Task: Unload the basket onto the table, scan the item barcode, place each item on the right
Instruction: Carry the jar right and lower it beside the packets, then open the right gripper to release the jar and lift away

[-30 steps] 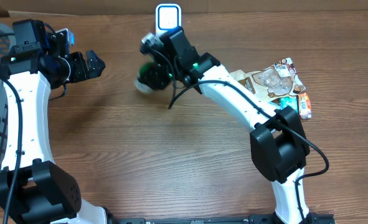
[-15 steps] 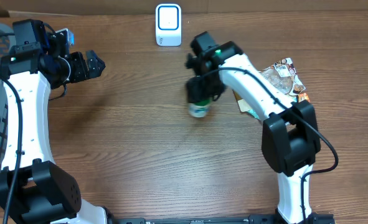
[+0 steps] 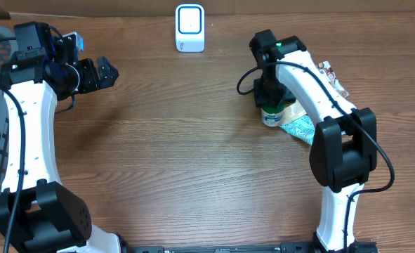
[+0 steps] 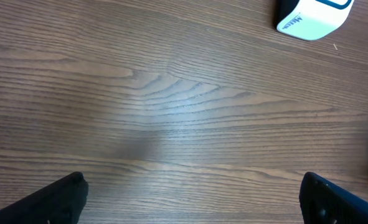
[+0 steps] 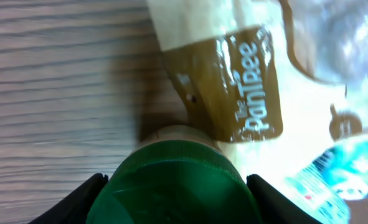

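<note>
One green-capped bottle (image 5: 174,171) clasped by right pincer (image 5: 177,193), left pincer (image 4: 193,199) spread wide

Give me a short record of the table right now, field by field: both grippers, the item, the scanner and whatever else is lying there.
bottle: green cap, upright, at the edge of the packets
right gripper: shut on bottle, from above
left gripper: open, holding nothing, far left
scanner: white, at the far edge, apart from both arms
snack packets: heap on the right, partly under the right arm
</note>
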Robot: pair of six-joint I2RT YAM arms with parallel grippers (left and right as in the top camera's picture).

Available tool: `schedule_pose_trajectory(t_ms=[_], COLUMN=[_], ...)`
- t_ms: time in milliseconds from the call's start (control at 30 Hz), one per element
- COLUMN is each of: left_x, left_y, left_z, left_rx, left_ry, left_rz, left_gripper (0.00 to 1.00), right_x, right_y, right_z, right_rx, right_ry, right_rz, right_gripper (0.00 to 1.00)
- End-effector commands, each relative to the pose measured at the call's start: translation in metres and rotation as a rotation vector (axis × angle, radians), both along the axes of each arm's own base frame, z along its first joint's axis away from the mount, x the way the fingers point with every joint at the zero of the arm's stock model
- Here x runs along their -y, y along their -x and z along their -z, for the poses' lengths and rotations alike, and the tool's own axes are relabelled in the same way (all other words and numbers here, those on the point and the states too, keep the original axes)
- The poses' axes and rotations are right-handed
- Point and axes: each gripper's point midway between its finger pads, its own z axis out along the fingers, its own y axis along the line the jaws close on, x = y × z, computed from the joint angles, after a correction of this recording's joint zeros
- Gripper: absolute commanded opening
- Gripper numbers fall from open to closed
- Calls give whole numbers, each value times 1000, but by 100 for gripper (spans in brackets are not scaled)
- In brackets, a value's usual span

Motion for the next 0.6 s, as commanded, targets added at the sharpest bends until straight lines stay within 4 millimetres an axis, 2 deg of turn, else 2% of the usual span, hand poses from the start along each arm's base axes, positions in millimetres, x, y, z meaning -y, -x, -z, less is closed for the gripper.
schedule_pose_trajectory(t_ms=[0, 200, 367, 567], left_x=[0, 0, 0, 0], left_y=[-4, -4, -4, -4], left_z=[-11, -11, -11, -11], left_rx=[33, 33, 33, 33], left_ry=[-21, -21, -22, -21], left_rz=[21, 21, 21, 21], left_gripper=[100, 100, 100, 100], right_x=[28, 60, 78, 101], right_y=[-9, -8, -6, -20], right_z=[-23, -23, -23, -24], right_rx=[75, 67, 58, 119], right_ry=[40, 48, 53, 36], right_rz=[109, 252, 304, 404], right_gripper=[42, 42, 42, 43])
